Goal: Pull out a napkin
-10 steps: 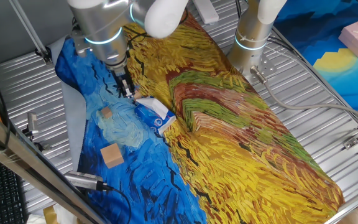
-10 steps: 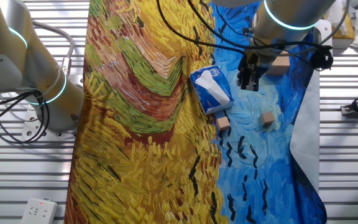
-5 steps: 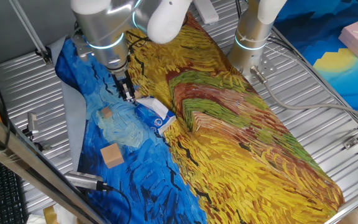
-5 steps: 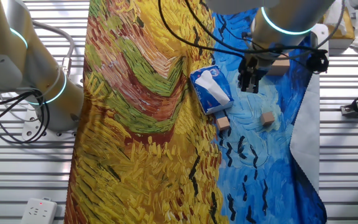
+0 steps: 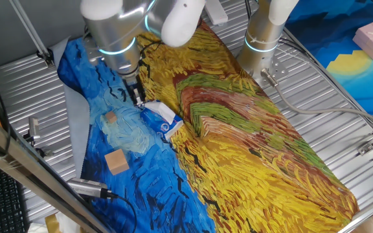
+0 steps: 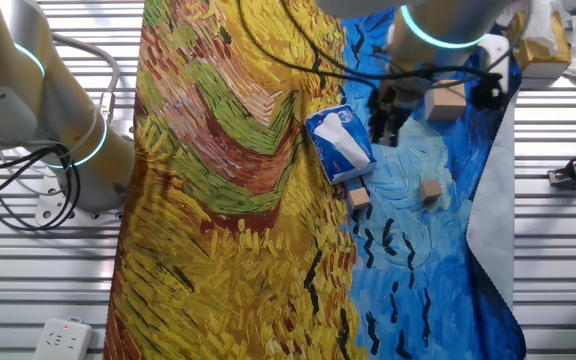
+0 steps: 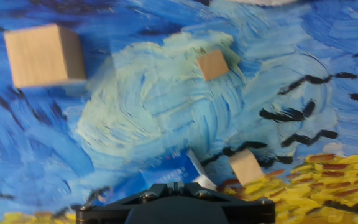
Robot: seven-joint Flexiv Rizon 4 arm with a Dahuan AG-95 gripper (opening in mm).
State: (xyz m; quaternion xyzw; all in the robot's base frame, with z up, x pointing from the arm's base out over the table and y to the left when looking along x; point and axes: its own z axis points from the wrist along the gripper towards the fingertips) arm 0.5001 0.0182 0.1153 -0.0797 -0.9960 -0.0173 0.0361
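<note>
Tissue packet (image 6: 339, 143) on painted cloth (image 6: 238, 200), pincer (image 6: 382, 128) seemingly just beside, cubes (image 6: 430, 190) nearby.

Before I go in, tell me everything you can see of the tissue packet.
The tissue packet is a soft blue-and-white pack with white tissue showing along its top face. It lies flat on the painted cloth, where the blue area meets the yellow. A small wooden cube sits right by one end; contact cannot be judged. No sheet has been pulled clear. The gripper hangs just beside the pack, apparently not touching it. In the hand view only a blue corner shows.
</note>
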